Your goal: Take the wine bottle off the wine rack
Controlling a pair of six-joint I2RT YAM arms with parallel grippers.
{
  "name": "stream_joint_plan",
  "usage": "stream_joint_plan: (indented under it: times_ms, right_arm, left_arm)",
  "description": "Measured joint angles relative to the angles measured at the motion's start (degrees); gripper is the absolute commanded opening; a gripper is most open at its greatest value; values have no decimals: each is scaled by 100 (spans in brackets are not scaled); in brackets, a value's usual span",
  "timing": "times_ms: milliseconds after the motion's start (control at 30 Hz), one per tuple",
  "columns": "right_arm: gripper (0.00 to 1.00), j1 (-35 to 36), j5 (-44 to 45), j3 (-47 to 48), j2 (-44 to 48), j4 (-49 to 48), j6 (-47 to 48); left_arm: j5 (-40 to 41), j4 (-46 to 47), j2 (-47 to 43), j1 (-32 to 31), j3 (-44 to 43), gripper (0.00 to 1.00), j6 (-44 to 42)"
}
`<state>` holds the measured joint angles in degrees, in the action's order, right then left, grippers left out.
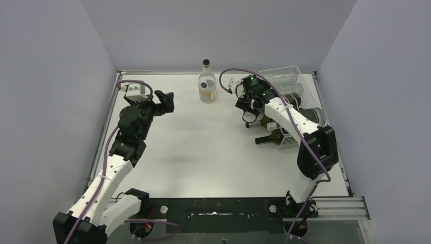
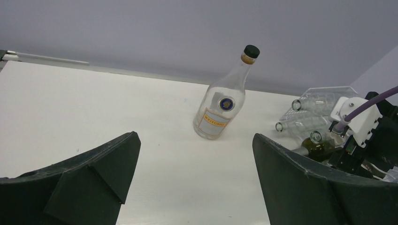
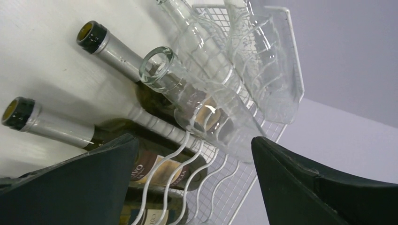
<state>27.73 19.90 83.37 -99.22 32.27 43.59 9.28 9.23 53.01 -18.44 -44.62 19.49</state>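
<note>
The white wire wine rack (image 1: 297,84) stands at the right back of the table. In it lie dark wine bottles (image 1: 268,139) and clear bottles, necks pointing left. In the right wrist view two dark wine bottles (image 3: 105,44) with silver foil necks lie low in the rack (image 3: 294,51), and a clear bottle (image 3: 197,101) lies above them. My right gripper (image 1: 250,109) is open and empty just in front of the necks, also in its own view (image 3: 195,139). My left gripper (image 1: 166,100) is open and empty over the table's left back, seen in its own view (image 2: 195,138).
A clear bottle (image 1: 207,85) with a black cap and yellow label stands upright at the back centre; the left wrist view shows it too (image 2: 223,110). Grey walls enclose the table on three sides. The right arm's purple cable loops above the rack.
</note>
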Motion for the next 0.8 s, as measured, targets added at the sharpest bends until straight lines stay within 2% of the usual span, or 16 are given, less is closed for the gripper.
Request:
stream_joint_plan:
  times_ms: [433,800]
  right_arm:
    - [89,-184,-546,-13,-581,-382,990]
    - [84,-339,-719,111,-946,-699,1432]
  left_arm:
    - [33,-2,-2,0,0,93,0]
    - [33,-2,-2,-2,0,93,0]
